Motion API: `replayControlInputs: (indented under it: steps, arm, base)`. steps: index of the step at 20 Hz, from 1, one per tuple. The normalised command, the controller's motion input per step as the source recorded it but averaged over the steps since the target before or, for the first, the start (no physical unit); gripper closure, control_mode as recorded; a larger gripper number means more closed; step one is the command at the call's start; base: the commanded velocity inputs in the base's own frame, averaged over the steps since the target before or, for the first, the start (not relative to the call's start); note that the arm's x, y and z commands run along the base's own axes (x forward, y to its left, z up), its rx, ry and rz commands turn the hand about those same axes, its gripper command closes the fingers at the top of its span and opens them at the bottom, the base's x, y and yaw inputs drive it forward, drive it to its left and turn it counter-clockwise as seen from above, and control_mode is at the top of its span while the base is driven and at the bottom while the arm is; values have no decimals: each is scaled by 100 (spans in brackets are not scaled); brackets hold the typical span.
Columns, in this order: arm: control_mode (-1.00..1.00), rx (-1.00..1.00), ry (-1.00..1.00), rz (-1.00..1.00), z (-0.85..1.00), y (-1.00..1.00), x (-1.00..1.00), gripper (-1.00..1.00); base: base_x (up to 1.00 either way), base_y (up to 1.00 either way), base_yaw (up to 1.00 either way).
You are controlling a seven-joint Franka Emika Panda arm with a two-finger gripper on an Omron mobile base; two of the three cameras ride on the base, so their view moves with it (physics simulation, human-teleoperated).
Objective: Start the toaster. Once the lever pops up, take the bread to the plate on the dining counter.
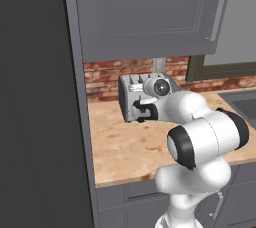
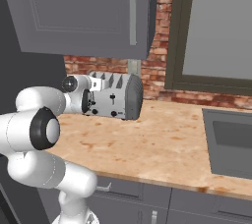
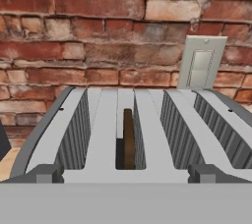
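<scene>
The gripper [image 1: 141, 111], jaws spread wide and empty, sits against the toaster's [image 2: 115, 95] front face, placed there to work a lever. Just ahead and slightly above it, the bread [image 3: 129, 139] stands upright in a middle slot, ready for toasting.

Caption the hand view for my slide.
Looking down the toaster, bread in a slot, brick wall behind.

Even, flat rendered light throughout, sharp focus everywhere, no glare, no blur, only faint soft shadows.
</scene>
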Motion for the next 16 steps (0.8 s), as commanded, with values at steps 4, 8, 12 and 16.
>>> replayControlInputs:
  steps: [4, 8, 12, 16]
  arm:
    - [-100, 0, 0, 0, 0, 0, 0, -100]
    - [-100, 0, 0, 0, 0, 0, 0, -100]
    - [-100, 0, 0, 0, 0, 0, 0, -100]
    - [-100, 0, 0, 0, 0, 0, 0, -100]
  base:
    - [0, 0, 0]
    - [0, 0, 0]
    - [0, 0, 0]
    - [0, 0, 0]
